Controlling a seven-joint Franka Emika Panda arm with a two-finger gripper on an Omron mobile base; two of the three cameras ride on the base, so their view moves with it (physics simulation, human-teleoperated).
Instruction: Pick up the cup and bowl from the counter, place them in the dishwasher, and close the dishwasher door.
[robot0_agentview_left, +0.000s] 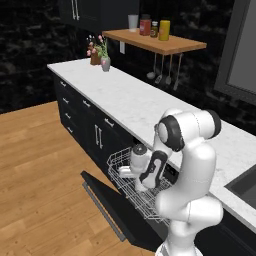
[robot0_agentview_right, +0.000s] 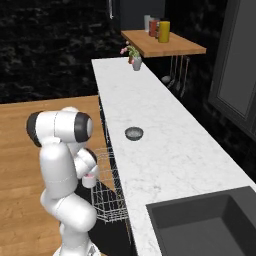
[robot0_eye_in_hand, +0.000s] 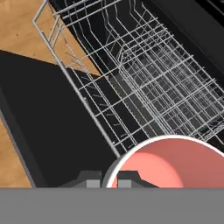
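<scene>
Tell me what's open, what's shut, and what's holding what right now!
dishwasher door: dropped open, lying flat.
wire rack: pulled out over the door, no dishes in the part seen.
gripper: shut on the cup's rim.
cup: held above the rack, red inside showing.
bowl: sitting upright on the counter.
</scene>
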